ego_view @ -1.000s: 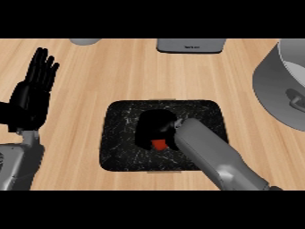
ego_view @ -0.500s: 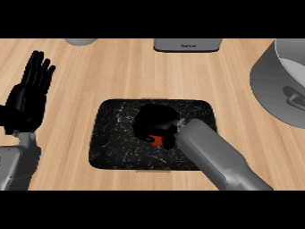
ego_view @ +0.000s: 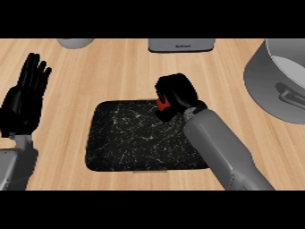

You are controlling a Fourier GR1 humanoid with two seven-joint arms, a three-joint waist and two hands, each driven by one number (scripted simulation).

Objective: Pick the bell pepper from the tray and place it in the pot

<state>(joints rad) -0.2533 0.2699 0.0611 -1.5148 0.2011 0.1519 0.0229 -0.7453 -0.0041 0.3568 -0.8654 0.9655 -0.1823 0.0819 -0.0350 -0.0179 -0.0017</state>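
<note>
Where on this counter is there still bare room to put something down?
Bare wood lies between the left hand and the black tray, and between the tray and the pot. The tray's far right corner is crowded by the right hand curled round the bell pepper.

The counter (ego_view: 115, 71) is light wood with fine grain lines, smooth and matt. The tray (ego_view: 135, 138) on it is a black slab with white marble-like veining and a dull finish. Right of the tray, the pot (ego_view: 290, 85) is grey brushed metal with a soft sheen; its side handle (ego_view: 298, 99) has the same finish. Above the tray, the right hand (ego_view: 178, 96) is matt black plastic; the red bell pepper (ego_view: 161, 104) in its curled fingers looks smooth. The right forearm (ego_view: 221, 147) is smooth grey plastic with slight gloss. Left of the tray, the left hand (ego_view: 24, 100) is matt black.
</note>
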